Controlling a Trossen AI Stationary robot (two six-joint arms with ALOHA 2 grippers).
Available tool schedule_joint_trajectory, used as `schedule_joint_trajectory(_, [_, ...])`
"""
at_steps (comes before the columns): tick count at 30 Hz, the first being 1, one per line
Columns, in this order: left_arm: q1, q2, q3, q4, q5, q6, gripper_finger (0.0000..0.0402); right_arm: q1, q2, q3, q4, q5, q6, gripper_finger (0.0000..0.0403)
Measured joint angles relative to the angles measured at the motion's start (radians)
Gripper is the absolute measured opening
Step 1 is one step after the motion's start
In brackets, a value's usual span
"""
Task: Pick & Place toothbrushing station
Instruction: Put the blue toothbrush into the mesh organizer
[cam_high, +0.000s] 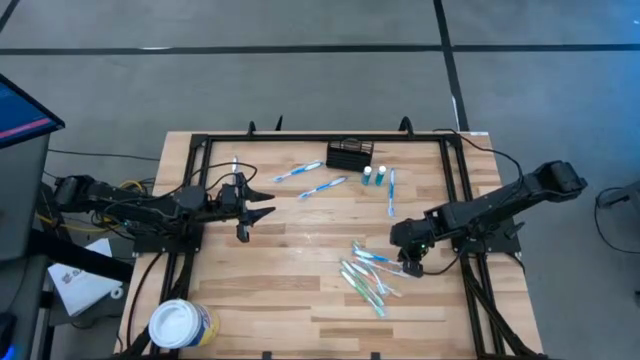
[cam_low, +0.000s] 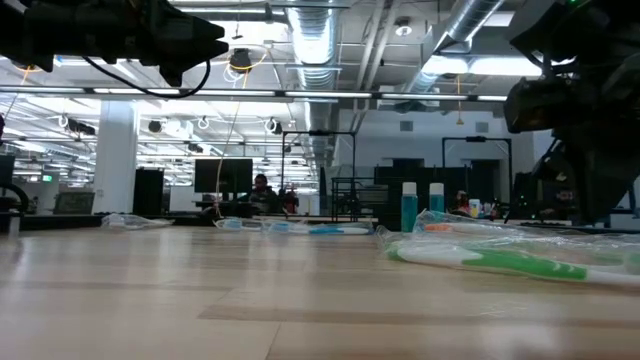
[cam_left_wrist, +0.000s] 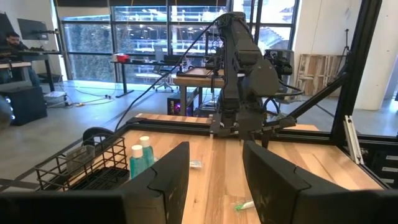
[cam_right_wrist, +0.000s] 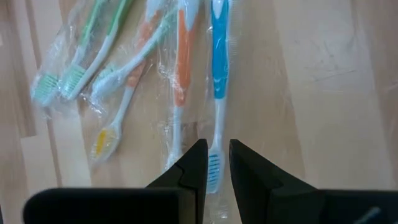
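The black wire-mesh caddy (cam_high: 350, 153) stands on its base at the table's far edge; it also shows in the left wrist view (cam_left_wrist: 81, 165). My right gripper (cam_high: 408, 266) is low over the pile of wrapped toothbrushes (cam_high: 365, 280) at the near right. It is closed to a narrow gap (cam_right_wrist: 216, 146) over a blue toothbrush (cam_right_wrist: 217, 74). My left gripper (cam_high: 262, 207) is open and empty, raised over the table's left half, its fingers (cam_left_wrist: 168, 174) pointing toward the right arm. My right gripper has the blue toothbrush's bristle end (cam_right_wrist: 214, 165) beneath its two fingers, which come from above. The brush lies flat on the table in its clear wrapper, its handle stretching away from the fingers.
Two teal bottles (cam_high: 373, 175) stand right of the caddy. Loose toothbrushes (cam_high: 322, 186) lie in front of it, and another (cam_high: 391, 192) beside the bottles. A round white tub (cam_high: 182, 325) sits at the near left corner. A black frame (cam_high: 200, 140) rims the table.
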Motion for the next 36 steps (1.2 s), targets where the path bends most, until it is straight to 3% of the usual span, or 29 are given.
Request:
schedule_joint_trajectory(10, [0.0,0.0,0.0,0.0,-0.001,0.0,0.0145,0.003,0.0,0.0,0.004,0.019,0.002,0.0065])
schedule_joint_trajectory(18, [0.0,0.0,0.0,0.0,-0.001,0.0,0.0145,0.003,0.0,0.0,0.035,0.026,-0.004,0.0117])
schedule_joint_trajectory(29, [0.0,0.0,0.0,0.0,-0.004,0.0,0.0145,0.002,0.149,0.001,0.06,0.042,-0.024,0.0164])
schedule_joint_trajectory(36, [0.0,0.0,0.0,0.0,-0.004,0.0,0.0145,0.002,0.179,0.017,0.045,0.044,-0.031,0.0159])
